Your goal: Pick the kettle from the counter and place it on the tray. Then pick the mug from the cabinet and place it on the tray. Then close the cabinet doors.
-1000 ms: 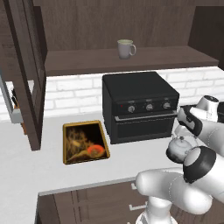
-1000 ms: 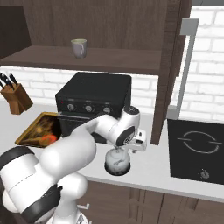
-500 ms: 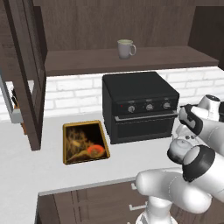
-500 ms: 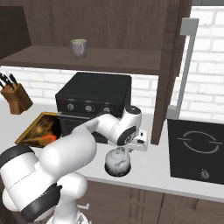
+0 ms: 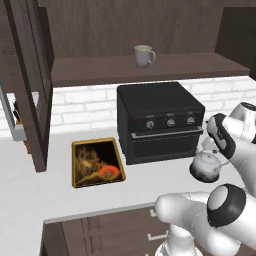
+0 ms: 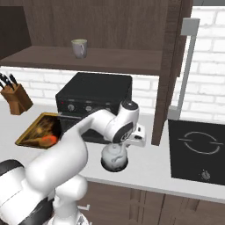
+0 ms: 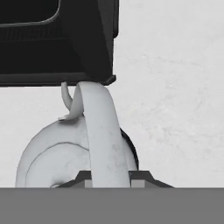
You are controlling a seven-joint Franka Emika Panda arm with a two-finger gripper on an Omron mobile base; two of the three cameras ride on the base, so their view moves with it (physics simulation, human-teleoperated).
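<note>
Kettle [image 6: 114, 157] is hanging from our gripper [image 7: 109, 177], whose fingers are clamped on either side of its arched handle. A second ago it was sitting lower, nearer the counter [image 5: 30, 195]; now it is rising, with its black base showing in the right base view, so we judge the lift to be under way and the carry to the tray [image 5: 96, 162] to be coming next. We are seeing the tray lying flat on the counter, left of the black oven [image 5: 159, 121] and well apart from the kettle, which is hanging to the oven's right. The mug [image 5: 143, 55] is standing on the cabinet shelf [image 5: 100, 70] above, and the doors [image 5: 30, 85] are standing open. Our wrist is covering the fingertips in both base views, and the hand view is cutting off the kettle's lower body.
</note>
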